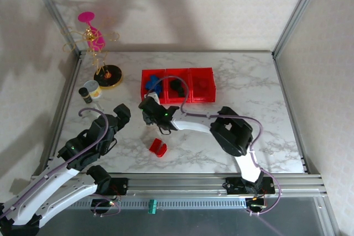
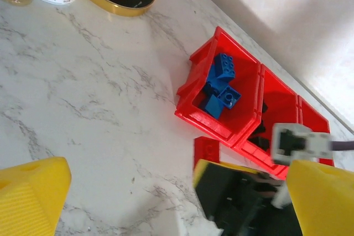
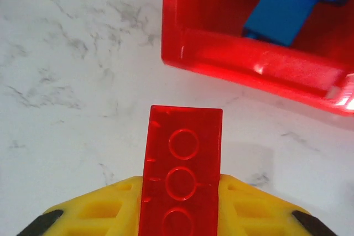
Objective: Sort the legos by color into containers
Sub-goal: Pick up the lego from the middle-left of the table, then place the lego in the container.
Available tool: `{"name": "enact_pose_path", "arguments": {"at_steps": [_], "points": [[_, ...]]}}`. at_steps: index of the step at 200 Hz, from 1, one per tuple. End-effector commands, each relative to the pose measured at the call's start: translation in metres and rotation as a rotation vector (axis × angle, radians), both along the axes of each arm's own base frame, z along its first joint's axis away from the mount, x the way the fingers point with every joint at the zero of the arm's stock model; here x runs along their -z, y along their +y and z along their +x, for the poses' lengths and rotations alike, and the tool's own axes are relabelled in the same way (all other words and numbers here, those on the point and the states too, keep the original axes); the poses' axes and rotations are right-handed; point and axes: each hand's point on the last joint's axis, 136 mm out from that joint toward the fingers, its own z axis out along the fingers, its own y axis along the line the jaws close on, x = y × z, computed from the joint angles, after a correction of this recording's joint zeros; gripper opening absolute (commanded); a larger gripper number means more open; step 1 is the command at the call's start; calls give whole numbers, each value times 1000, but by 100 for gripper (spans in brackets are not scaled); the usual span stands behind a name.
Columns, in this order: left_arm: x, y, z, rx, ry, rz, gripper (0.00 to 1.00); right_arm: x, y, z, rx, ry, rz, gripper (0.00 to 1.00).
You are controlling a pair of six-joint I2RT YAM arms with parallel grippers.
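1. Marble-patterned tabletop (image 1: 249, 89) carries a row of three joined red bins (image 1: 177, 102) toward its far side. In the top view the left bin (image 1: 145, 84) holds blue bricks (image 1: 152, 83), the middle bin (image 1: 177, 71) holds black bricks (image 1: 177, 87), and the right bin (image 1: 202, 70) holds red bricks (image 1: 202, 84).
2. The right gripper (image 3: 182, 192) is pinching a translucent red brick (image 3: 184, 153), its yellow fingers (image 3: 105, 208) pressed against the brick's two long sides.
3. The brick's long axis runs straight out from the claw, three studs showing, with its free end aimed at the near wall of the left bin, close to it but not touching.
4. What the coming move turns on is that the claw sits just in front of the blue compartment, while the right bin lies two compartments off to its right. By my judgement the carry must go sideways to the right and then over the wall, not straight ahead.
5. The brick is clear of the marble.
6. The left gripper (image 1: 123, 111) is spread wide with nothing in it, left of the row. The right arm is nearer and already has the piece.
7. Two loose red bricks (image 1: 157, 147) lie on the marble between the arms, well apart from the bins and not yet sorted.
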Motion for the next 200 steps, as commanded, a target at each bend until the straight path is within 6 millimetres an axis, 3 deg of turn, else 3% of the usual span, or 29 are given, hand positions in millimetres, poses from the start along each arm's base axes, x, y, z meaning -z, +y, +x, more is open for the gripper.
{"name": "enact_pose_path", "arguments": {"at_steps": [1, 46, 73, 92, 117, 160, 178, 200], "points": [[-14, -15, 8, 59, -24, -29, 100, -35, -34, 17, 74, -34, 63, 27], [-4, -51, 26, 178, 6, -38, 100, -61, -128, 69, 282, -87, 81, 29], [2, -74, 39, 249, 23, -37, 100, -58, -180, 111, 403, -108, 49, 30], [6, -86, 48, 281, 41, -27, 100, -51, -204, 138, 456, -121, 40, 30], [10, -99, 57, 314, 64, -19, 100, -30, -220, 171, 486, -79, 25, 30], [11, -105, 61, 331, 69, -9, 100, -14, -222, 201, 483, -82, -10, 37], [11, -104, 61, 329, 69, -1, 100, -17, -221, 207, 479, -78, -15, 49], [9, -102, 60, 325, 65, 4, 100, -31, -219, 202, 461, -104, 11, 56]]}}
